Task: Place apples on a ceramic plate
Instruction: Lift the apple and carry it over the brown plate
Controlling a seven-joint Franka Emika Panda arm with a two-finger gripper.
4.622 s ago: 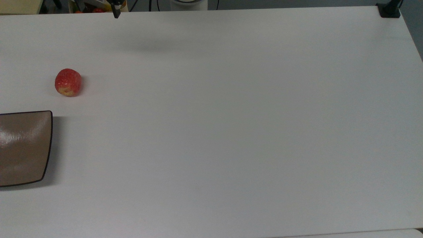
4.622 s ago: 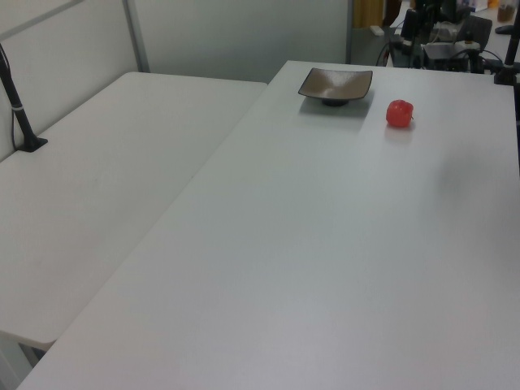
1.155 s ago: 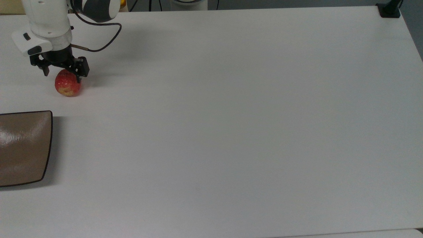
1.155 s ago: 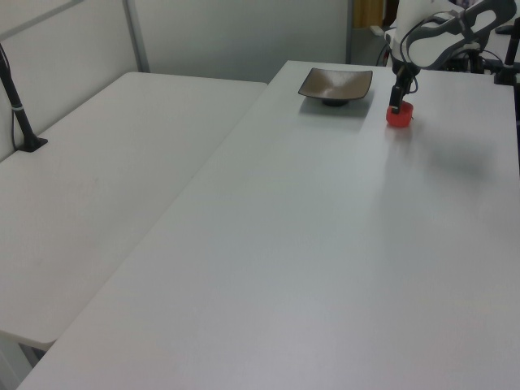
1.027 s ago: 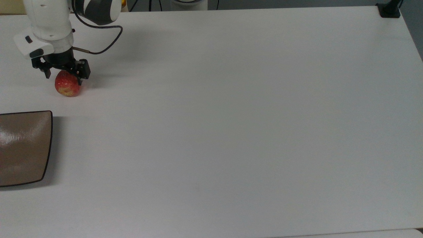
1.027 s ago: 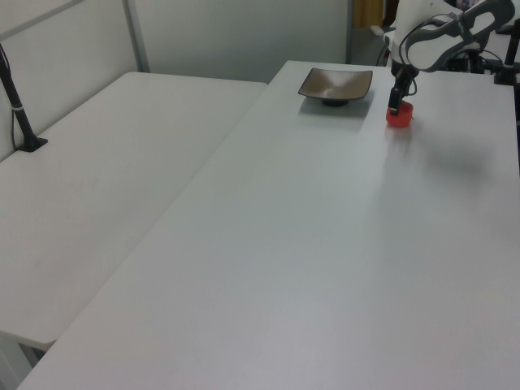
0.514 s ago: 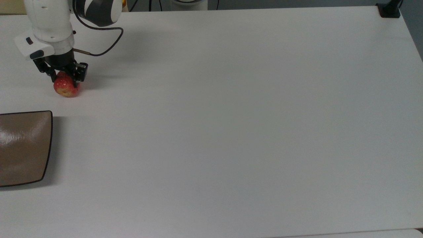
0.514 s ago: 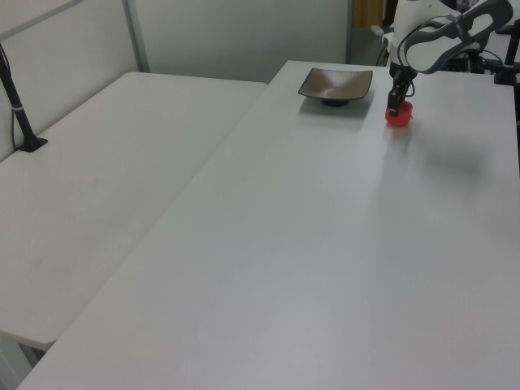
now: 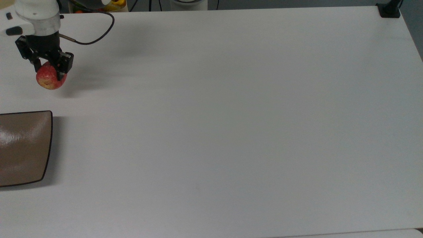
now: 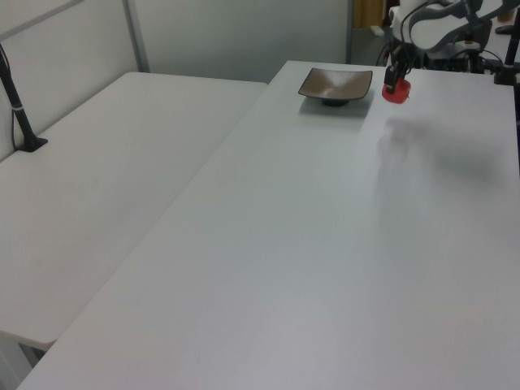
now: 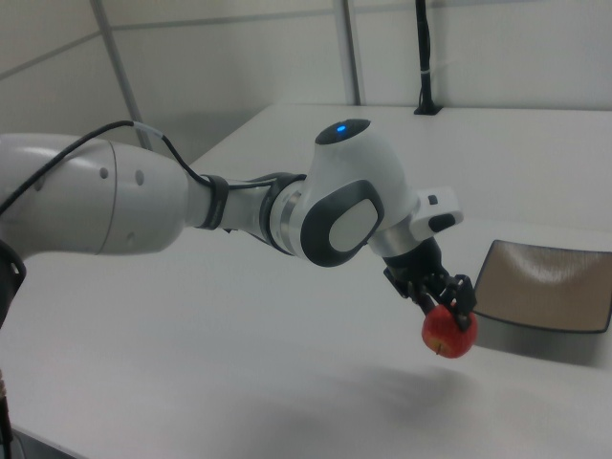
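Clamped in the gripper (image 9: pixel 49 71), the red apple (image 9: pixel 49 80) (lifted clear) should be carried steadily to the nearby ceramic plate (image 9: pixel 24 147).

Apple (image 10: pixel 396 93) in claw (image 10: pixel 392 81), airborne

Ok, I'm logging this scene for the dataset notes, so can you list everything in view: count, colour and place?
apple: one, red with a yellowish patch, held off the table near the top view's upper left
ceramic plate: one, glossy brown with a thin dark rim, bare, at the top view's left edge, below the apple in the top view
table: one, white, under the plate; a second white table adjoins it on the left view's left
black post: one, standing on the second table at the left view's left edge
cable: one, black, looping from the arm's wrist
robot arm: one, white and grey
gripper: one, black, shut on the apple
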